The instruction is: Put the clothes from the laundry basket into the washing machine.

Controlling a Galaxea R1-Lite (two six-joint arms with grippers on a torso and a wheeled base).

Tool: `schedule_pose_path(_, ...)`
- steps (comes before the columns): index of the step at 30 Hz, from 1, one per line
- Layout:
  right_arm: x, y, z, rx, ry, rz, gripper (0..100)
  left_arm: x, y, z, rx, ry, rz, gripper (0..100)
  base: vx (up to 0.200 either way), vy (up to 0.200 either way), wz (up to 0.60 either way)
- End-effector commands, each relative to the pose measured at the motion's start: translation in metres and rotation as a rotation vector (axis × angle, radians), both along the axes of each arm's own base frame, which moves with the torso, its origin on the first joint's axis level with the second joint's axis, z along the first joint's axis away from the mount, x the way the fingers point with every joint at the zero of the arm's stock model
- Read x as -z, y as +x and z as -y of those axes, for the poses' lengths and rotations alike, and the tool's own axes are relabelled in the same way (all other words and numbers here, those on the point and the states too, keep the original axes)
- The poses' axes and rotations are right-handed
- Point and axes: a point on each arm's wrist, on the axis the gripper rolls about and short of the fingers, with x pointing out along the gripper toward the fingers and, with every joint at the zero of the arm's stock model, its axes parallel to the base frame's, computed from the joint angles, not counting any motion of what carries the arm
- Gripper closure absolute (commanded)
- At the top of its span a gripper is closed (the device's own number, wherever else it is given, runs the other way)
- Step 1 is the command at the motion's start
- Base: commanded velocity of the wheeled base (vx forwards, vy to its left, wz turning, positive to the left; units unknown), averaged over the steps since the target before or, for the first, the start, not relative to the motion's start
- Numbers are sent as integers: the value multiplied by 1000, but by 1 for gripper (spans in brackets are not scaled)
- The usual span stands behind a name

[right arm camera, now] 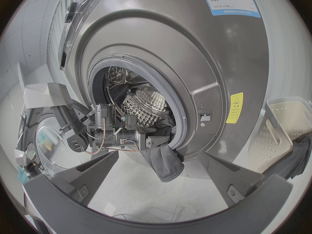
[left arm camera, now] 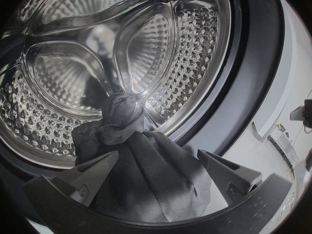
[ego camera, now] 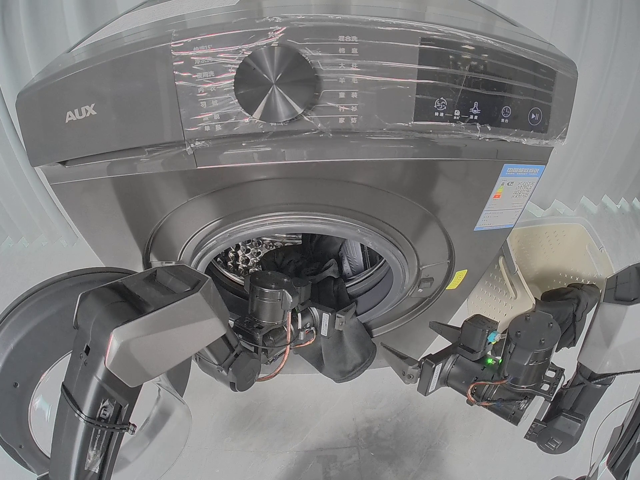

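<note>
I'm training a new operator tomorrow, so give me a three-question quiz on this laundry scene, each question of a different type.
1. True or false: a dark cloth hangs over the rim of the laundry basket.
2. Multiple choice: where is the dark garment relative to the drum? A) wholly inside it; B) draped over its rim, part hanging outside; C) entirely on the floor.
3. Fill in: the right pincer is ___ and holds nothing.
Key: 1 true; 2 B; 3 open.
</note>
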Motion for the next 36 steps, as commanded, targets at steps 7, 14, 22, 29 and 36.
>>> schedule_pose_path(7,1,0,0,-1,-1,-4,0,16,5,2,-4,7,-12,100,0,0,0)
schedule_pose_path(14,1,0,0,1,6,-8,0,4,19,0,-39,-42,68,100,0,0,0)
schedule_pose_path(22,0,0,-1,-1,10,-3,0,-27,51,-20,-169,-109,213,100,0,0,0)
schedule_pose_path(29,1,1,-1,1,9,-4,0,-38,61,-26,-199,-127,251,100,0,0,0)
schedule_pose_path(36,0,1,-1,1,10,-3,0,-31,42,-13,-153,-110,197,0,0,0,0)
